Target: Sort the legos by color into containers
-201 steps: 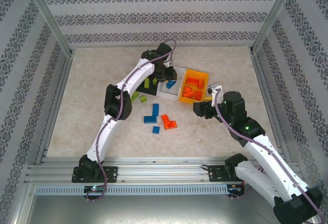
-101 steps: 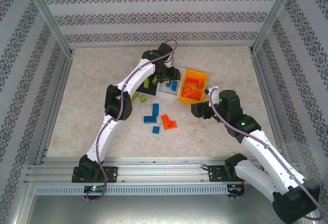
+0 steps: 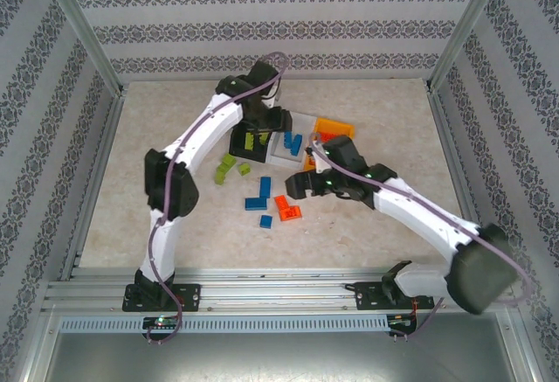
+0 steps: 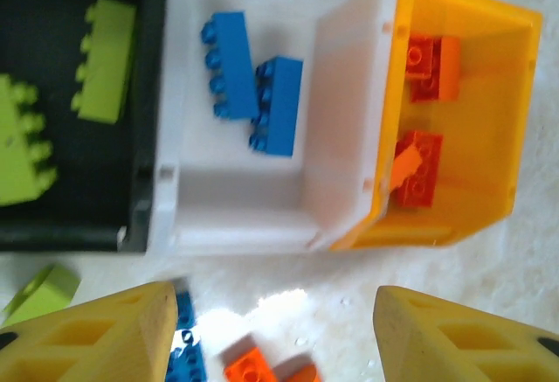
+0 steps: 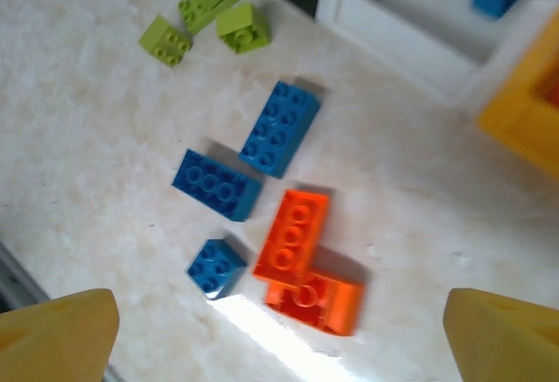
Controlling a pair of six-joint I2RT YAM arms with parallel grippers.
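Empty, jaws apart: left gripper [image 4: 275, 334] over the bins [image 4: 349, 50]; right gripper [image 5: 279, 334] over loose bricks [image 5: 279, 128] at the centre of the desk [image 5: 79, 181]. Risk: the orange pair [image 5: 297, 233] touches, so gripping one may drag its neighbour.

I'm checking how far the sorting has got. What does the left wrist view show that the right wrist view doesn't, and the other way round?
Left wrist, not right wrist: sorted lime green bricks lying in the black bin, and sorted orange-red bricks in the orange-yellow bin.
Right wrist, not left wrist: the unsorted pile laid out in full on the table, with loose lime green bricks, three loose blue bricks and two loose orange-red bricks.
Both: the white bin with sorted blue bricks inside, and the orange-yellow bin's wall.
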